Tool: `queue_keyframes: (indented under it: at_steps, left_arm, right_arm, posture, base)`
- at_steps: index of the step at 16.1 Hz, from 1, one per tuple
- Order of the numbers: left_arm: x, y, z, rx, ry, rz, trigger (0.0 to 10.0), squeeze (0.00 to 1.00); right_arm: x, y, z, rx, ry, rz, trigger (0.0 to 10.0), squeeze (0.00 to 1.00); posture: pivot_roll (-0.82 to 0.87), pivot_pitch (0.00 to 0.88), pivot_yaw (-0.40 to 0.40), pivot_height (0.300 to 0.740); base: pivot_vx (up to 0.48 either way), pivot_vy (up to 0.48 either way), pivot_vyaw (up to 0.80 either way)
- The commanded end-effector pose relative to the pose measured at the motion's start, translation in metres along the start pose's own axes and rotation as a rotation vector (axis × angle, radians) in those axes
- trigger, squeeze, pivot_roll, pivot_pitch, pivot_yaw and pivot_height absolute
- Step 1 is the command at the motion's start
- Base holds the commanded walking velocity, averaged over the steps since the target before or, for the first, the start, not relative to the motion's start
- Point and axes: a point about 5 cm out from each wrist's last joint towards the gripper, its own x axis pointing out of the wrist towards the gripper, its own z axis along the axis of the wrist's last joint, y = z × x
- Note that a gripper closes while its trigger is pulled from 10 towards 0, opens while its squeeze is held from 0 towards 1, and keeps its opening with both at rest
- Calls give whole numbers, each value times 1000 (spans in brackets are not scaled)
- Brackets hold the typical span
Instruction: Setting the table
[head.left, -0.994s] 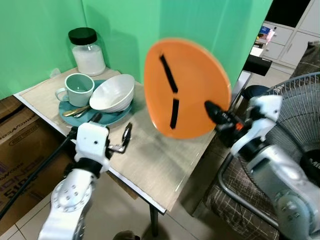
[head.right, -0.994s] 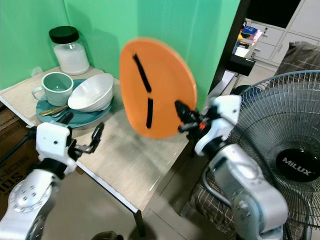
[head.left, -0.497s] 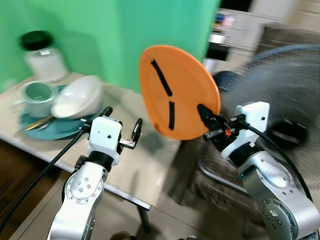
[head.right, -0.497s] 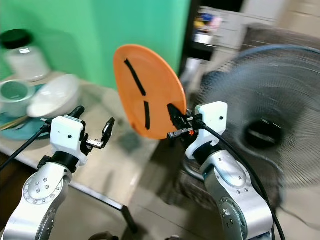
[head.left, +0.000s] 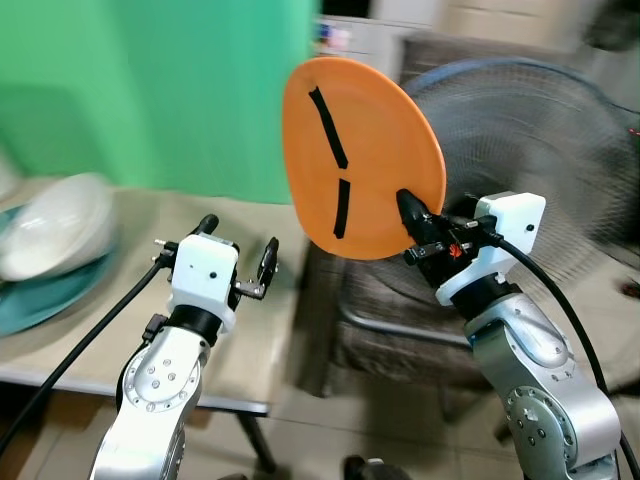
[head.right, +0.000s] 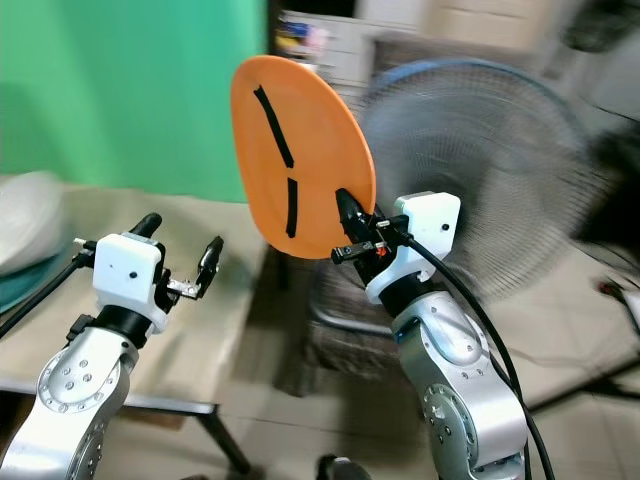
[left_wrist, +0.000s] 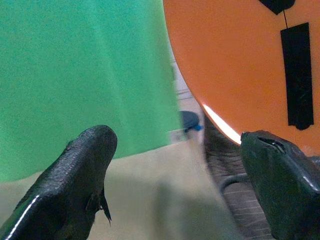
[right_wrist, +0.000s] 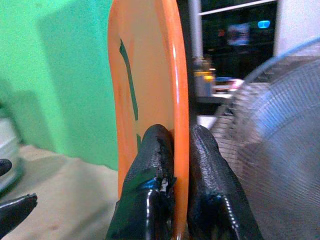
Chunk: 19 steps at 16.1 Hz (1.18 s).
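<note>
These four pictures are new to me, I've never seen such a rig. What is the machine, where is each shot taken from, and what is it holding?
It is a humanoid robot with two silver arms. The two wide shots come from its head, looking down; they are blurred. The two close shots come from cameras on its wrists. The right gripper pinches the rim of an orange plate, held upright on edge; the right wrist view shows its fingers on both sides of the rim. The left gripper is open and empty above the table. A white bowl sits on a teal plate. A fan stands behind.

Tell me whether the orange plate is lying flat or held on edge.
On edge: the right gripper pinches the orange plate by its lower rim, its face nearly vertical, above the table.
</note>
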Motion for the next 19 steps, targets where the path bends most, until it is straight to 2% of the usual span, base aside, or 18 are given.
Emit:
queue_keyframes:
  at_steps: [1,3,6,12,15,18,19]
  left_arm:
    - [-1,1,3,1,-6,2,10000,0]
    - [-2,1,3,-7,-8,14,10000,0]
    - [-3,0,3,-6,-5,15,10000,0]
    - [-1,2,3,-3,-11,18,10000,0]
    - [2,1,2,0,-12,17,10000,0]
    - [4,3,2,-7,-15,15,10000,0]
    - [5,2,1,-4,-15,10,10000,0]
  right_arm:
    - [0,0,9,-8,-54,2,10000,0]
    - [0,-6,10,-25,-89,-83,10000,0]
    - [1,-2,7,-12,-65,-35,10000,0]
    - [2,-4,8,-89,-106,-94,10000,0]
    - [3,-10,7,-136,-129,-148,10000,0]
    - [3,-9,7,-107,-108,-120,10000,0]
    - [3,-6,4,-68,-73,-60,10000,0]
  posture:
    - [91,0,-21,740]
    - [93,0,-28,740]
    - [100,0,-32,740]
    - [100,0,-36,740]
    - [94,0,-35,740]
    - [83,0,-25,740]
    - [81,0,-23,740]
  base:
    - [0,0,-800]
    - [0,0,-800]
    - [0,0,-800]
    - [0,0,-800]
    - [0,0,0]
    - [0,0,-519]
    - [0,0,-769]
